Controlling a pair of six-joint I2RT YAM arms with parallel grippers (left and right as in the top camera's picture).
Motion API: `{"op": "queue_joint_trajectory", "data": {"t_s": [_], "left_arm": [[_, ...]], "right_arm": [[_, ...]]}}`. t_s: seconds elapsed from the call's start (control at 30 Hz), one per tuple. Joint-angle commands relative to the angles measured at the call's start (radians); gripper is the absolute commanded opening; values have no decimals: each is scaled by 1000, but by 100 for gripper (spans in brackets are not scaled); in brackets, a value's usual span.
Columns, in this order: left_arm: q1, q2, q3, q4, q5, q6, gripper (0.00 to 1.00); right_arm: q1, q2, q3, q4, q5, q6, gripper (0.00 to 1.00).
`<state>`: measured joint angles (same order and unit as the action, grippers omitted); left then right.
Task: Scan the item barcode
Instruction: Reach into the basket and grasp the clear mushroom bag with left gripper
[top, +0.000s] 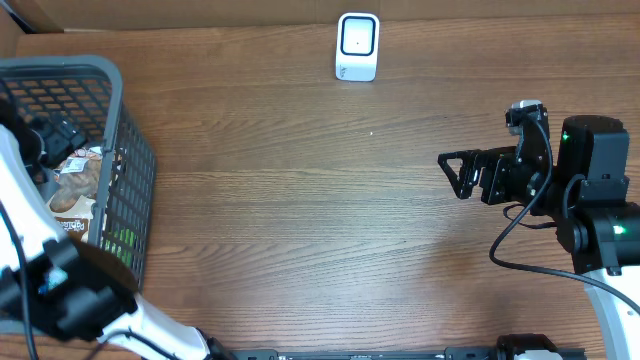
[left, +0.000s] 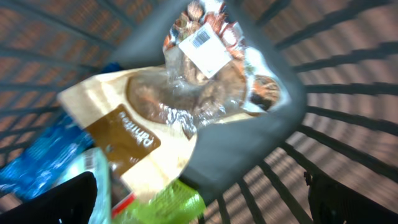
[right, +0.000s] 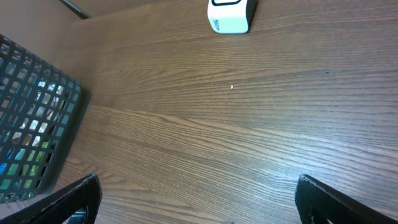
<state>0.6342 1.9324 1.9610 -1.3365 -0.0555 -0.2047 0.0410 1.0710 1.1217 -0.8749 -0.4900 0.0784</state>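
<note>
The item, a tan and brown snack bag (left: 155, 118) with a clear window, lies in the grey basket (top: 135, 180) at the far left. A white barcode label (left: 205, 50) sits on its upper end. My left gripper (left: 202, 211) hovers above it inside the basket, open, with nothing between its fingers (left: 56, 202). From overhead, the bag (top: 75, 185) shows just below the left gripper (top: 60, 140). The white scanner (top: 357, 45) stands at the table's far edge. My right gripper (top: 455, 175) is open above bare wood at the right, empty.
A blue packet (left: 37, 155) and a green packet (left: 161, 205) lie beside the bag in the basket. In the right wrist view, the scanner (right: 231, 14) is at the top and the basket (right: 31, 124) at the left.
</note>
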Motion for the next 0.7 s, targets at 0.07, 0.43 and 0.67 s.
{"op": "queue_joint_trajectory", "data": {"t_s": [0.07,0.43,0.67], "left_arm": [[3,157,-6,76,-8,77,100],[-1,323,-6,218,-21,184,100],[-3,375,-8,213,-21,203,98]], "right_arm": [[5,-3,5,10,3,0,100],[5,-3,5,9,3,0,100],[5,-3,5,9,3,0,100]]}}
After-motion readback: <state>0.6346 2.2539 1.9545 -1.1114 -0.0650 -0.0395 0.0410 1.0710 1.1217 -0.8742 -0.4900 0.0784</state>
